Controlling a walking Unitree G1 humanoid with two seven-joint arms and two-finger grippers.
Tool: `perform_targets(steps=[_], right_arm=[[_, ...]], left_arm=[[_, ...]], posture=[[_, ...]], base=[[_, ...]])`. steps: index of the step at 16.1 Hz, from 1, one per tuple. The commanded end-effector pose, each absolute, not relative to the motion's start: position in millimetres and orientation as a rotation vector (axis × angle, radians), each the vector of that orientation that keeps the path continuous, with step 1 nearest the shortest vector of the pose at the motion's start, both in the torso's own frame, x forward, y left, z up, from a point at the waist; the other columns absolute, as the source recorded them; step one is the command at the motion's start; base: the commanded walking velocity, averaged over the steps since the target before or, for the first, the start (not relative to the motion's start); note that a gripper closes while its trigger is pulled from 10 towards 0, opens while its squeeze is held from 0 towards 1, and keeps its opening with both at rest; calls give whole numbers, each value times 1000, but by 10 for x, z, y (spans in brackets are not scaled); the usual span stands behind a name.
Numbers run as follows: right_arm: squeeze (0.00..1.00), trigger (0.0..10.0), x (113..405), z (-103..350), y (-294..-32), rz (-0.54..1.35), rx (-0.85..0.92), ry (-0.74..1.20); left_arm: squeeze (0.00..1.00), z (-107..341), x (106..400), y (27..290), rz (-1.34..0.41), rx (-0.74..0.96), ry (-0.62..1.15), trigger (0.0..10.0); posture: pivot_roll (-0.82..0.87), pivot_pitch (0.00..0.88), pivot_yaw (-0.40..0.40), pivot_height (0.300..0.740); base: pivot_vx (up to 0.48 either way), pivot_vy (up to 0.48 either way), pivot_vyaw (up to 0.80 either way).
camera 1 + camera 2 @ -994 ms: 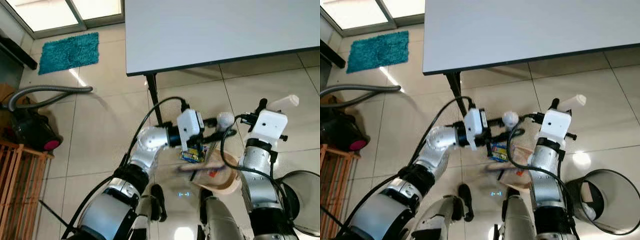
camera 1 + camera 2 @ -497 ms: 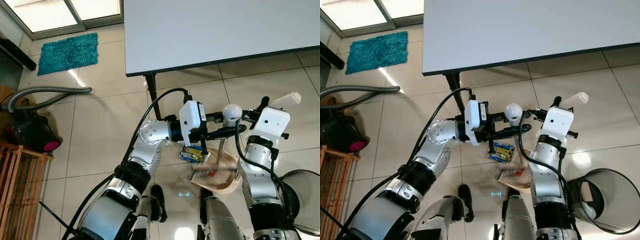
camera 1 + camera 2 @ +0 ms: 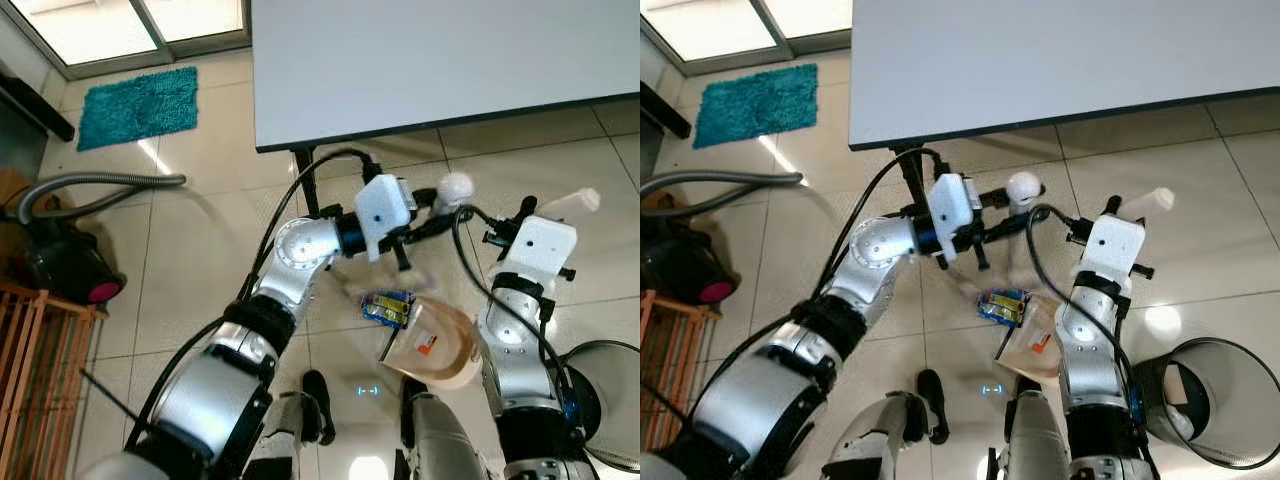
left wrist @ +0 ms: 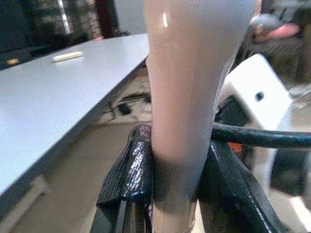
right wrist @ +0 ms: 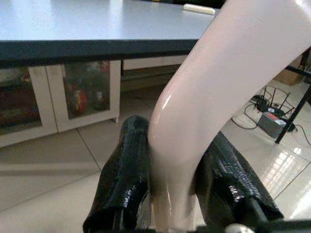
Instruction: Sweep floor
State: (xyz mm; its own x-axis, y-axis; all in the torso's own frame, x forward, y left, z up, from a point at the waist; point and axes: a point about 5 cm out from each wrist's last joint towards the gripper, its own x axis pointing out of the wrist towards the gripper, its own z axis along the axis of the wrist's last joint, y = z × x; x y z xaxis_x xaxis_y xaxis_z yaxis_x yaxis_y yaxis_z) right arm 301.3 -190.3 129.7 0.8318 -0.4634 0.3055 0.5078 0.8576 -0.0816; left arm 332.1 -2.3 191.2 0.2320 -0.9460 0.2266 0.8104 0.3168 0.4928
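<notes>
The robot stood on a tiled floor beside a white table [image 3: 430, 60], looking down at its own arms. The left gripper [image 4: 170, 194] was clenched around a pale brush handle [image 4: 189, 97], whose rounded white end [image 3: 455, 186] rose just beyond the fingers, near the table leg [image 3: 303, 180]. The brush's shaft slanted down from that gripper toward the floor, its lower part too blurred to trace. The right gripper [image 5: 180, 194] was clenched on the curved pale handle of a dustpan [image 3: 435, 345]. The dustpan lay on the tiles below and in front of the right gripper, mouth turned toward the left arm. A small blue and yellow wrapper [image 3: 388, 307] lay on the floor just beside the pan's open edge, below the left gripper and between the two arms. The left gripper's brush looked better placed to push the wrapper sideways into the pan. A round bin [image 3: 1210, 400] stood to the right gripper's outer side.
</notes>
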Motion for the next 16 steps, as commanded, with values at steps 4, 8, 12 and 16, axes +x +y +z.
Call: perform_targets(steps=[4,8,12,16], right_arm=[[0,10000,2912,1032,-1845,-494,-165,-170],[0,10000,2859,1028,-1830,-495,-164,-170],[0,10000,2792,1011,-1834,-500,-168,-165],[0,10000,2718,1005,-1860,-511,-174,-157]], left_arm=[[0,1834,3424,64,-1044,296,-499,10000],[0,1611,3373,-44,-987,282,-414,10000],[0,1467,3292,-171,-1004,305,-363,10000],[0,1419,3209,-331,-1049,305,-342,10000]], posture=[[-26,357,173,740],[-54,362,179,740],[-75,377,189,740],[-89,384,196,740]], base=[[0,0,0],[0,0,0],[0,0,0],[0,0,0]])
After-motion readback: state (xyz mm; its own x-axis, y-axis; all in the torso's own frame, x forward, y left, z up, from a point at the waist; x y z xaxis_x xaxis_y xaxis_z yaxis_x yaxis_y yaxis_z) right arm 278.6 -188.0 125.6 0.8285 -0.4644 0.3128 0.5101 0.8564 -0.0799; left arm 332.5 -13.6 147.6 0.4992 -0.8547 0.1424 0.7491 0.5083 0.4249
